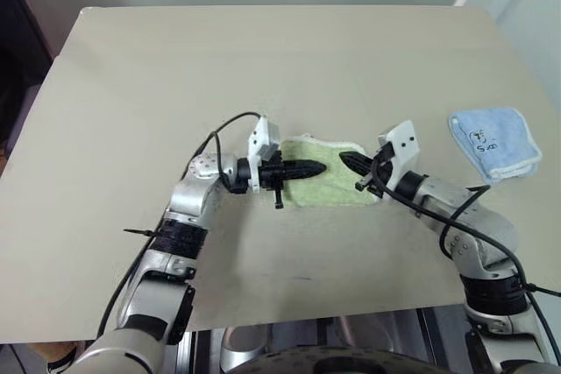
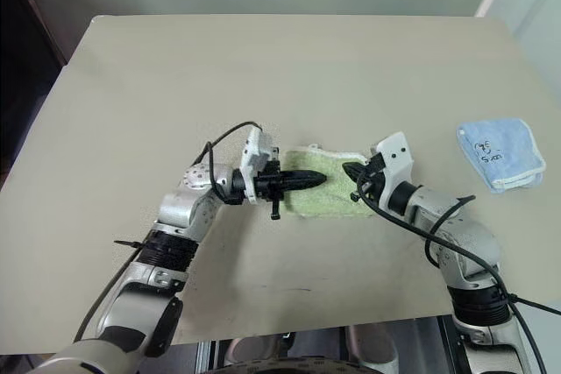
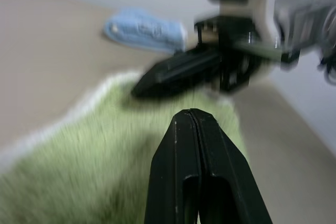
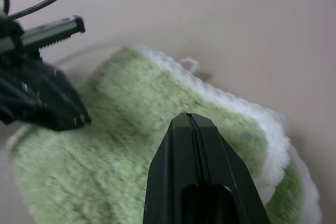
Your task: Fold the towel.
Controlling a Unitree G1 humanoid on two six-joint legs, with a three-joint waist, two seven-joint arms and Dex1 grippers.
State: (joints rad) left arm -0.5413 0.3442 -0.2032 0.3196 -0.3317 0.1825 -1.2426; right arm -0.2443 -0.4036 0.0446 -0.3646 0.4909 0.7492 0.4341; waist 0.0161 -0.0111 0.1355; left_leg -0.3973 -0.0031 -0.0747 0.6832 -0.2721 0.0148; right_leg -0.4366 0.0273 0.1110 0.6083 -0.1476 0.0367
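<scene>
Towel [image 1: 329, 171] lies folded into a small green rectangle at the centre of the frame, on the beige table [image 1: 263, 67], between my two arms. My left gripper [image 1: 317, 167] reaches in from the left, its two black fingers pressed together with nothing between them, tip low over the left half of the cloth. My right gripper [image 1: 347, 160] comes in from the right, jaws likewise pressed together and empty, tip over the right half. In the right wrist view the white loop tag [image 4: 189, 65] peeks out at the far edge. I judge both tips sit low to pat the layers flat. The blue cloth [image 1: 495, 142] rests well apart, at the right of the frame.
</scene>
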